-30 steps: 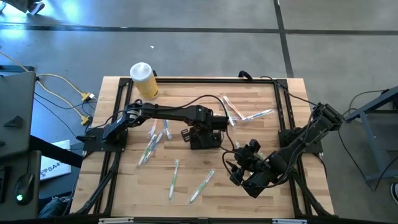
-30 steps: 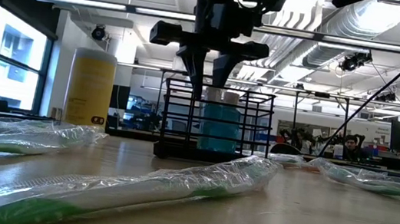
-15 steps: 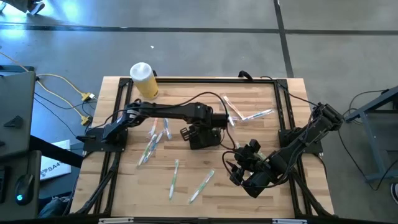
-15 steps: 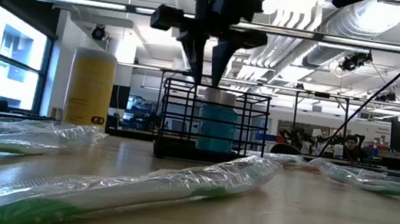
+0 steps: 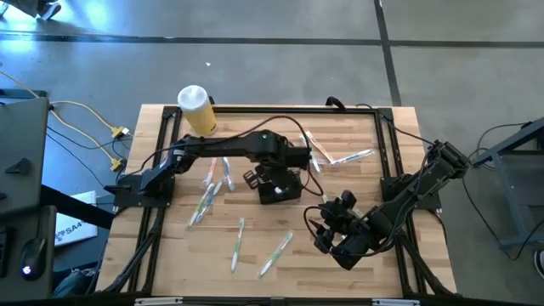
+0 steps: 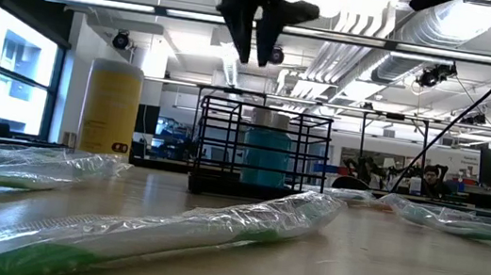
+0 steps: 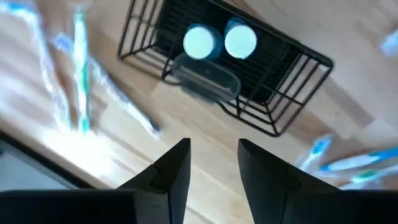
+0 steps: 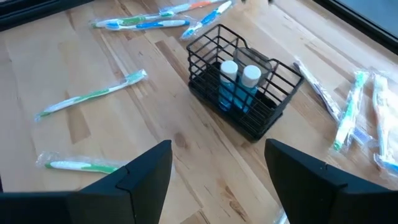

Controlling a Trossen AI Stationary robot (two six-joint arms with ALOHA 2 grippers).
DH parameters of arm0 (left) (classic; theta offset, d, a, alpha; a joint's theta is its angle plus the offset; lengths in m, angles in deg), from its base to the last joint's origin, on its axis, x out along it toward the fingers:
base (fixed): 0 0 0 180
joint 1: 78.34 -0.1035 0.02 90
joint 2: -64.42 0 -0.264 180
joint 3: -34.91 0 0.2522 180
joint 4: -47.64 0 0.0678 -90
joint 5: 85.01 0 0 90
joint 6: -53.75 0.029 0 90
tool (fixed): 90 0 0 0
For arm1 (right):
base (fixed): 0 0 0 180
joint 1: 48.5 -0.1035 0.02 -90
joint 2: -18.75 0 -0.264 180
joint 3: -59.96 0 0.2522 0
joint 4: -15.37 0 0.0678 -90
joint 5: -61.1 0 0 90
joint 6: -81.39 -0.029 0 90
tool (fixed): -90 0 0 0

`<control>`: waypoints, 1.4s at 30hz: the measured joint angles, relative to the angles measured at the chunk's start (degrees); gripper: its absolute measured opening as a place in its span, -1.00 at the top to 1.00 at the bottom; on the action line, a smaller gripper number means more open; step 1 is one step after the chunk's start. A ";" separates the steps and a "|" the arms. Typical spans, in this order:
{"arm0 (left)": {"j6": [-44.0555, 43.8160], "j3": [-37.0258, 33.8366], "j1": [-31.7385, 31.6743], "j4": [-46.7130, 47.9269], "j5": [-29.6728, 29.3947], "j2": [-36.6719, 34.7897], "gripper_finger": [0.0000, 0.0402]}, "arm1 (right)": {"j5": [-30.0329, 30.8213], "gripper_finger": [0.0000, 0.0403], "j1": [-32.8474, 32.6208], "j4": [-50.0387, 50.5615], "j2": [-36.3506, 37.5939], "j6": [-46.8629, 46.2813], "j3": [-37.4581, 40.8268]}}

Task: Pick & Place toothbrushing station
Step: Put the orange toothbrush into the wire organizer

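Black wire mesh forms the toothbrushing station (image 5: 279, 189), a small box-shaped caddy that stands upright near the middle of the wooden tabletop (image 5: 340, 255). Inside it are two small blue bottles with white caps (image 8: 237, 79), side by side. From the low view the caddy (image 6: 261, 151) rests flat on the wood, not lifted.

The left claw (image 7: 213, 163) hangs above the caddy, clear of its top rim, with the fingers partly apart and nothing between them. In the low view the same claw (image 6: 259, 21) is seen high over the wire frame, not touching it. The right claw (image 8: 217, 171) waits nearer the front right of the tabletop, partly open and empty, pointing toward the caddy from some way off.

Around the caddy lie many wrapped toothbrushes (image 5: 276, 253), scattered on the wood on several sides; none of them is inside the caddy as far as I can see. A yellow cylinder with a white lid (image 5: 196, 109) stands at the far left corner.

My judgement is that the task is at an early or middle stage: the caddy is on the tabletop, no claw holds anything, and the toothbrushes are all outside. Whether the caddy is already in its final place I cannot tell.
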 joint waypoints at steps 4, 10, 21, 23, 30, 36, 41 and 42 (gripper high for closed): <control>-6.30 -1.45 -1.03 0.16 3.25 -4.26 0.37 | -0.54 -0.24 -0.53 1.89 0.00 -2.36 0.00; -16.67 -1.55 -7.31 0.08 18.00 -8.55 0.37 | -4.31 -0.24 -1.27 0.95 -0.84 -0.44 0.02; -36.52 -1.57 -11.96 0.03 19.31 -13.46 0.37 | -10.15 -0.24 -2.08 1.64 -0.74 0.28 0.00; -40.00 -1.57 -11.82 0.05 19.07 -14.18 0.37 | -10.04 -0.24 -2.73 1.96 -0.74 0.34 0.00; -52.27 -10.92 -11.86 -0.21 13.99 -20.54 0.37 | -8.33 -0.24 -5.77 4.77 -0.74 0.65 0.02; -62.54 -35.37 -11.30 -0.20 10.44 -33.27 0.37 | -7.41 -0.24 -8.07 5.43 -0.74 0.65 0.20; -69.47 -53.76 -11.23 -10.24 8.13 -44.26 0.37 | -6.32 -0.24 -8.49 5.52 -0.74 0.69 0.22; -70.32 -56.95 -11.23 -13.20 8.09 -46.36 0.37 | -5.70 -0.24 -8.48 5.59 -0.74 0.70 0.22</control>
